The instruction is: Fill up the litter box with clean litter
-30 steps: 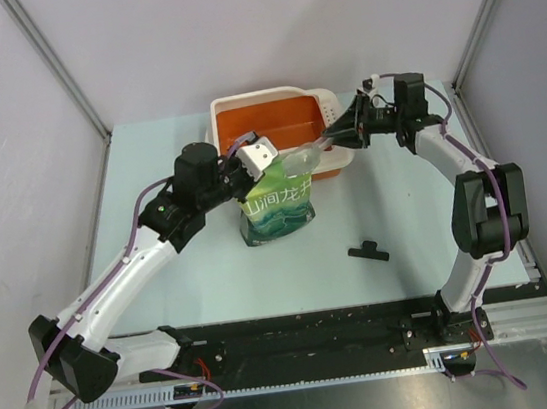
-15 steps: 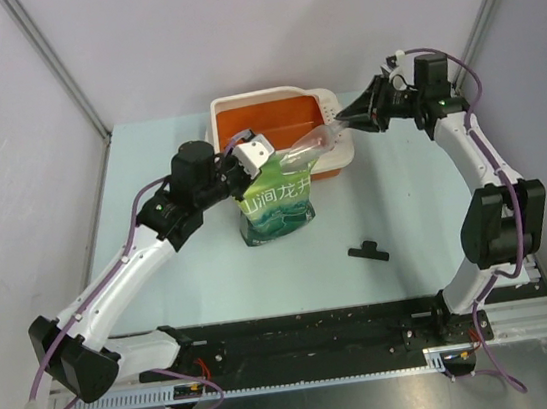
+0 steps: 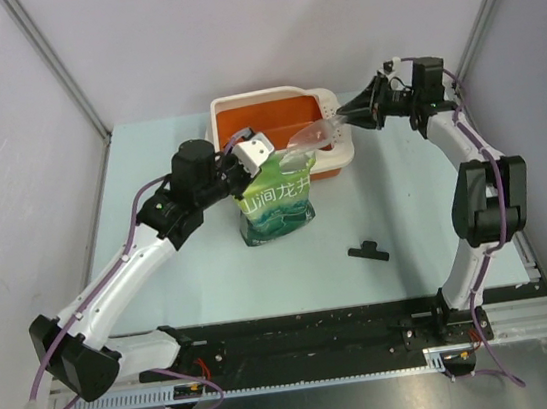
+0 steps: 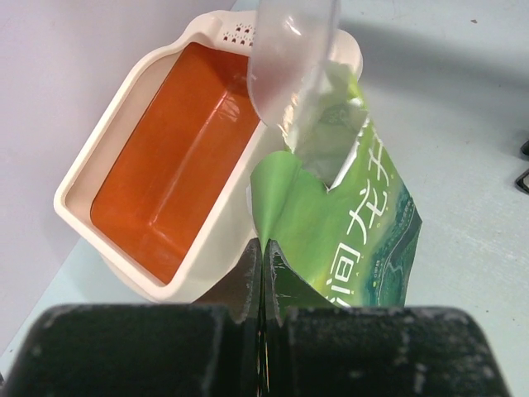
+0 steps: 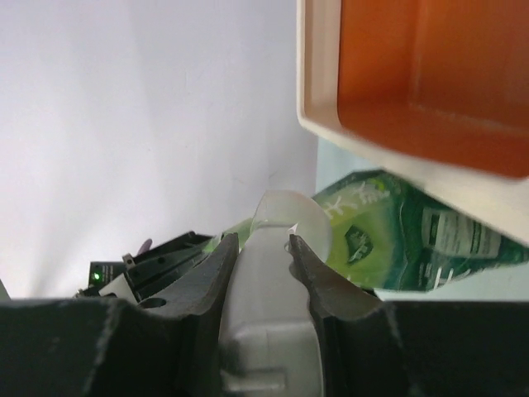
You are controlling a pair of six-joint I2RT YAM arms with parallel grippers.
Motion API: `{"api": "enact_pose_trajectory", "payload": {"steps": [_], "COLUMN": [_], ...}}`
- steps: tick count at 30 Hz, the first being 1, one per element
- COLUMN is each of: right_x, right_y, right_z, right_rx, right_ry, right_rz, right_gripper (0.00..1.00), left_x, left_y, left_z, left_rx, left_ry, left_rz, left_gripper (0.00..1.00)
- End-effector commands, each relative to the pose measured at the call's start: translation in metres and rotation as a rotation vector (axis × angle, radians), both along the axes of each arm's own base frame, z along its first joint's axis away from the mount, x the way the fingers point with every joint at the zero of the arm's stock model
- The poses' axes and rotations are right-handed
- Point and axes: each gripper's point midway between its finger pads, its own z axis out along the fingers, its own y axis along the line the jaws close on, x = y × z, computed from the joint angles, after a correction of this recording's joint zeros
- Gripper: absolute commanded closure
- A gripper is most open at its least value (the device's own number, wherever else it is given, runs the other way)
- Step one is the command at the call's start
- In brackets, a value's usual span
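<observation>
Litter box (image 4: 73,192) sits just behind green pouch (image 4: 364,231), its orange floor bare, no granules in yet. Left gripper (image 4: 261,252) is pinched tight on pouch rim, keeping mouth open. Right gripper (image 5: 260,244) is clamped on clear scoop (image 4: 293,58) handle, bowl hovering at pouch mouth and seemingly empty, though translucent plastic makes that unsure. Clean litter not visible. All scooping and filling left.

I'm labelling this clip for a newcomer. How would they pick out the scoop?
Find the orange litter box at the far edge of the table. Near its right end, above the green pouch, the right end effector holds the scoop. It is the only see-through thing there.
</observation>
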Motion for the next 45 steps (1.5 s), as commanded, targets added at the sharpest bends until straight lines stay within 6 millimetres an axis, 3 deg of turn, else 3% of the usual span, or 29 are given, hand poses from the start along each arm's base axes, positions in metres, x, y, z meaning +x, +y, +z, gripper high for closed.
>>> {"api": "enact_pose_trajectory", "payload": {"steps": [1, 7, 9, 13, 15, 20, 21, 23, 24, 25, 26, 30, 32, 34, 35, 37, 39, 42, 43, 45], "right_x": [0.042, 0.089, 0.109, 0.144, 0.159, 0.161, 0.153, 0.145, 0.142, 0.125, 0.124, 0.106, 0.091, 0.067, 0.045, 0.008, -0.033, -0.072, -0.082, -0.093], "right_y": [-0.023, -0.028, -0.026, -0.017, -0.009, 0.006, 0.016, 0.026, 0.026, 0.042, 0.043, 0.037, 0.028, 0.033, 0.027, 0.040, 0.050, 0.066, 0.066, 0.071], "right_z": [0.032, 0.021, -0.006, -0.024, -0.024, 0.009, 0.024, 0.034, 0.021, 0.039, 0.046, 0.072, 0.109, 0.137, 0.164, 0.182, 0.189, 0.169, 0.153, 0.138], "right_rx": [0.029, 0.011, -0.019, -0.146, -0.301, -0.590, -0.657, -0.813, -0.914, -0.952, -1.026, -1.128, -1.095, -0.973, -0.936, -0.784, -0.688, -0.650, -0.667, -0.658], "right_ry": [-0.151, -0.203, -0.194, -0.310, -0.432, -0.761, -0.836, -1.051, -1.084, -1.179, -1.285, -1.340, -1.333, -1.323, -1.330, -1.357, -1.347, -1.292, -1.269, -1.235], "right_rz": [-0.052, -0.088, -0.099, -0.132, -0.151, -0.156, -0.167, -0.119, -0.105, -0.085, -0.070, -0.118, -0.153, -0.133, -0.131, -0.033, 0.059, 0.202, 0.271, 0.328], "right_gripper": [1.00, 1.00, 1.00, 1.00, 1.00, 1.00, 1.00, 1.00, 1.00, 1.00, 1.00, 1.00, 1.00, 1.00, 1.00, 1.00, 1.00, 1.00, 1.00, 1.00], "left_x": [0.014, 0.020, 0.021, 0.019, 0.017, 0.010, 0.007, 0.004, 0.002, -0.001, -0.003, -0.008, -0.009, -0.009, -0.010, -0.010, -0.011, -0.013, -0.014, -0.016], "left_y": [0.010, 0.009, 0.008, 0.008, 0.008, 0.008, 0.008, 0.007, 0.007, 0.006, 0.005, 0.003, 0.004, 0.004, 0.004, 0.004, 0.005, 0.007, 0.008, 0.009], "left_z": [0.045, 0.040, 0.042, 0.041, 0.041, 0.041, 0.043, 0.041, 0.040, 0.041, 0.039, 0.038, 0.039, 0.039, 0.041, 0.043, 0.045, 0.050, 0.051, 0.052], "left_rx": [-0.048, -0.027, -0.024, -0.021, -0.018, -0.025, -0.031, -0.035, -0.037, -0.043, -0.043, -0.057, -0.060, -0.064, -0.070, -0.083, -0.096, -0.117, -0.123, -0.134], "left_ry": [-0.133, -0.125, -0.121, -0.111, -0.107, -0.107, -0.110, -0.104, -0.102, -0.100, -0.096, -0.093, -0.098, -0.097, -0.102, -0.101, -0.106, -0.116, -0.119, -0.119], "left_rz": [0.055, 0.065, 0.062, 0.058, 0.052, 0.029, 0.023, 0.003, 0.001, -0.013, -0.023, -0.045, -0.048, -0.047, -0.047, -0.043, -0.033, -0.025, -0.026, -0.019], "left_gripper": [1.00, 1.00, 1.00, 1.00, 1.00, 1.00, 1.00, 1.00, 1.00, 1.00, 1.00, 1.00, 1.00, 1.00, 1.00, 1.00, 1.00, 1.00, 1.00, 1.00]}}
